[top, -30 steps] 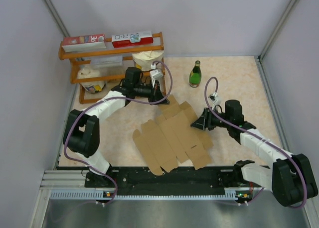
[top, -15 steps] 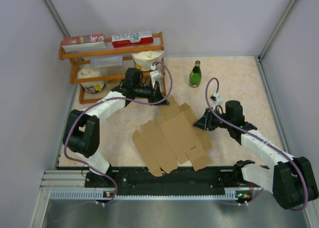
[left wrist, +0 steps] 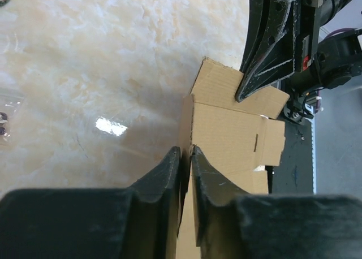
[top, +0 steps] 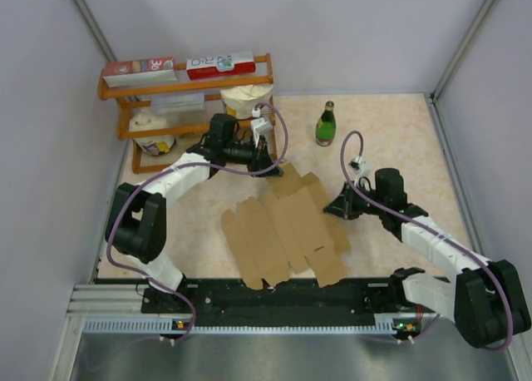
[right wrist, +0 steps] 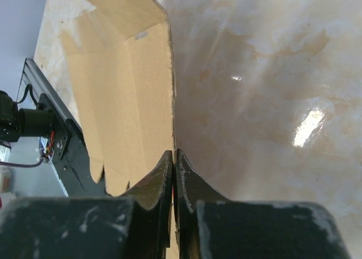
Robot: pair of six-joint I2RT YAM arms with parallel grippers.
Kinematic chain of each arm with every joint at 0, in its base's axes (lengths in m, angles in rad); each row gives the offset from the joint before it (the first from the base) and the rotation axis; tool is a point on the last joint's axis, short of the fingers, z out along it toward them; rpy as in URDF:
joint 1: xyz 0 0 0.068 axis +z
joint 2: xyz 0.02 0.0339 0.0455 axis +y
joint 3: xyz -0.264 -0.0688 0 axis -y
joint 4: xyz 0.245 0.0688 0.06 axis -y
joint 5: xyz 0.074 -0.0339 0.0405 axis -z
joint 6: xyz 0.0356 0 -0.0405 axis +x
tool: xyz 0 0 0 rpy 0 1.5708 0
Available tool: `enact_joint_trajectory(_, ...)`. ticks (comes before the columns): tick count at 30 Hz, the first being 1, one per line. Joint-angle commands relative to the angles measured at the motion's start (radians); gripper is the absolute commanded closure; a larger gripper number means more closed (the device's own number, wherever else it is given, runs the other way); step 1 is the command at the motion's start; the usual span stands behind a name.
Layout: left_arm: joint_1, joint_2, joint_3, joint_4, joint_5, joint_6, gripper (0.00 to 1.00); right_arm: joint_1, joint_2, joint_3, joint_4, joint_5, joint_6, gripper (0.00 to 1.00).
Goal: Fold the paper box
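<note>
Beige marbled tabletop, glossy, with glare spots in both wrist views. Plain grey wall panels on three sides.

Box is a flat die-cut sheet of plain brown corrugated cardboard with many flaps and creases. It lies mid-table between the arms, near edge close to the black base rail.

Vs a second ago: the sheet's right side has been pulled in and tipped up, so the footprint is narrower and the near-right flap sits further left.

Orange wooden shelf far left, red-and-white cartons on top, same as before.

Right gripper was half spread then. Now it's pressed together on the sheet's right edge. Wrist view shows the cardboard edge sandwiched between the fingers, with that panel standing up off the table.

Left gripper hasn't moved. It's at the sheet's far corner, just opening to let go of a flap, cardboard loose in the thin gap between the fingers.

Green glass bottle, gold top, stands upright at the far side, apart from the sheet, unmoved.
</note>
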Motion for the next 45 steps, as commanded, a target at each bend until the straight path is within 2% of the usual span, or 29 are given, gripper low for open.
enact_joint_trajectory(1, 0.005, -0.024, -0.004, 0.049, -0.012, -0.04, 0.75, -0.007, 0.015, 0.041, 0.009, 0.006, -0.009, 1.0)
enact_joint_trajectory(8, 0.005, -0.082, 0.001, 0.059, -0.074, -0.078, 0.37, 0.028, 0.02, 0.12, -0.112, 0.079, -0.009, 1.0)
enact_joint_trajectory(10, 0.005, -0.105, 0.01, 0.045, -0.113, -0.078, 0.33, 0.063, 0.035, 0.149, -0.147, 0.116, -0.018, 1.0)
enact_joint_trajectory(18, 0.01, -0.195, 0.002, 0.008, -0.302, -0.11, 0.31, 0.201, 0.133, 0.307, -0.365, 0.232, -0.106, 1.0)
enact_joint_trajectory(23, 0.016, -0.244, -0.031, 0.051, -0.322, -0.132, 0.31, 0.249, 0.155, 0.363, -0.448, 0.298, -0.149, 1.0)
enact_joint_trajectory(27, 0.014, -0.272, -0.071, 0.095, -0.29, -0.13, 0.35, 0.295, 0.156, 0.404, -0.514, 0.384, -0.199, 1.0)
enact_joint_trajectory(33, 0.014, -0.32, -0.177, 0.226, -0.278, -0.157, 0.36, 0.33, 0.167, 0.459, -0.582, 0.507, -0.282, 1.0)
enact_joint_trajectory(39, 0.014, -0.349, -0.266, 0.305, -0.272, -0.176, 0.36, 0.333, 0.162, 0.493, -0.582, 0.532, -0.351, 1.0)
enact_joint_trajectory(45, 0.016, -0.407, -0.412, 0.54, -0.253, -0.259, 0.35, 0.338, 0.176, 0.504, -0.582, 0.507, -0.38, 1.0)
